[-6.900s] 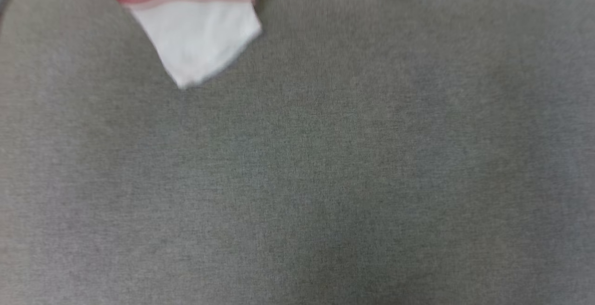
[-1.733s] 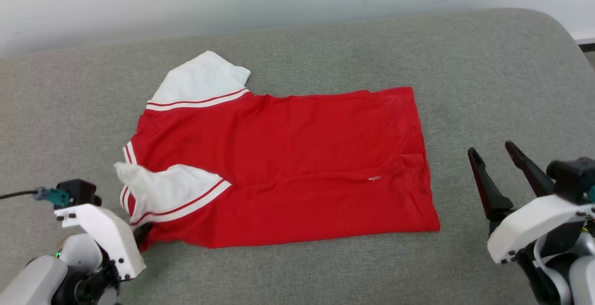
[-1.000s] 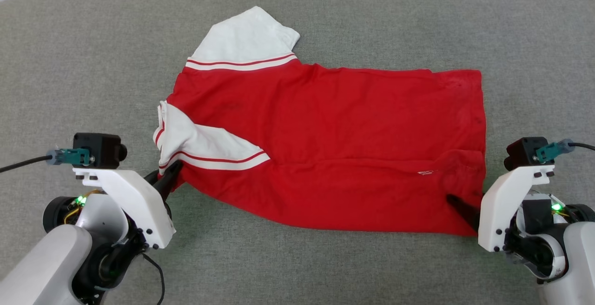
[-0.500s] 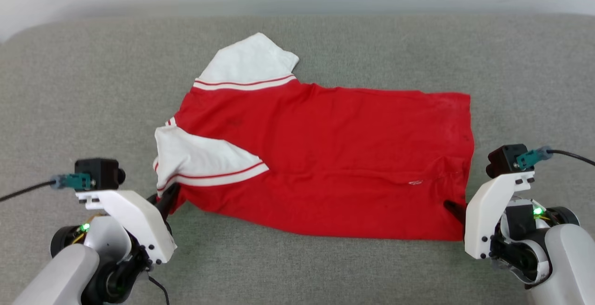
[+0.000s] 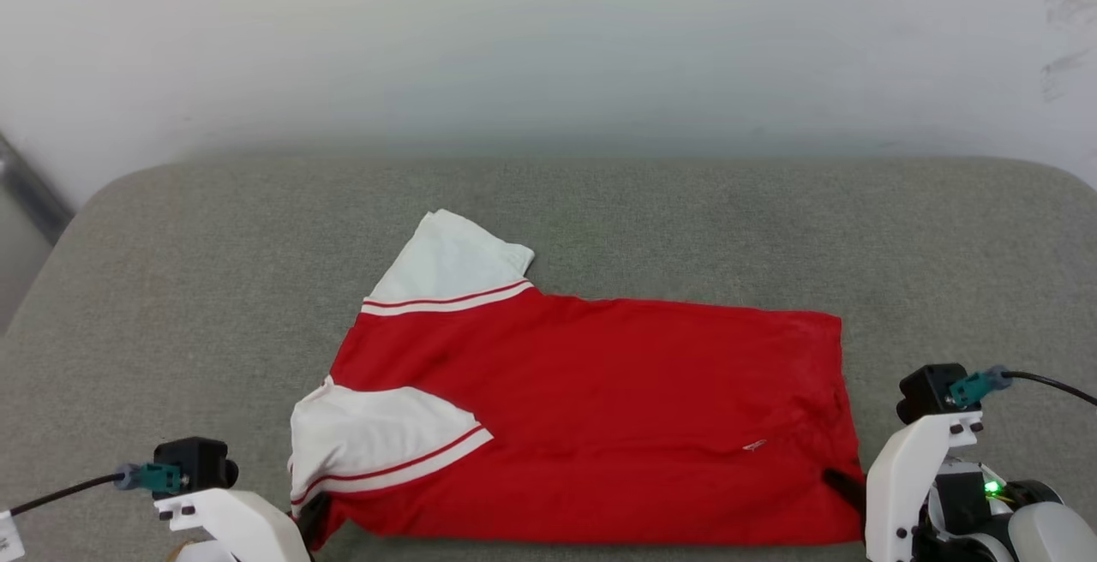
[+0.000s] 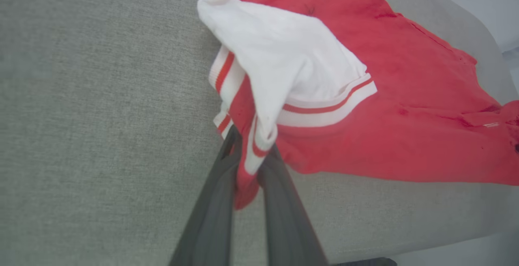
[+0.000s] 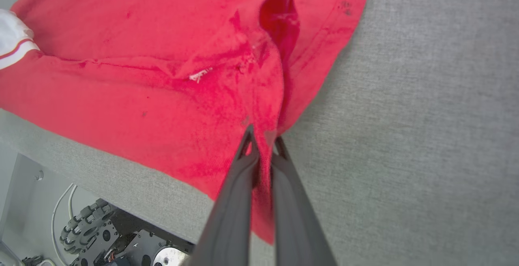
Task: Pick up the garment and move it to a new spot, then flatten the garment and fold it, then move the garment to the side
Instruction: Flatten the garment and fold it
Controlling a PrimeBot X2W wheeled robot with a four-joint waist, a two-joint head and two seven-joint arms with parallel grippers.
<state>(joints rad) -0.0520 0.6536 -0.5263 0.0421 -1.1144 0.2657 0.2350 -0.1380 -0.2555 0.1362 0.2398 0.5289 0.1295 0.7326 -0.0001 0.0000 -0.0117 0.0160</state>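
The garment [image 5: 600,425], bright red with white flaps edged in red-and-white stripes, lies spread flat on the grey cushion. My left gripper [image 5: 313,515] is at its near left corner, starting to open on the striped trim. In the left wrist view, the gripper [image 6: 247,156] pinches a fold of red and white cloth [image 6: 385,95]. My right gripper [image 5: 844,489] is at the near right corner. The right wrist view shows this gripper [image 7: 263,142] shut on a raised ridge of the red hem [image 7: 162,55].
The grey cushioned surface [image 5: 214,288] stretches wide around the garment, with a pale wall [image 5: 548,48] behind it. In the right wrist view the cushion's near edge [image 7: 121,185] drops off to the robot's wheeled base [image 7: 89,229] below.
My right gripper has closed on the hem corner. The head camera has tilted up, so the wall now shows and the garment sits lower in the picture. The left grip is starting to open.
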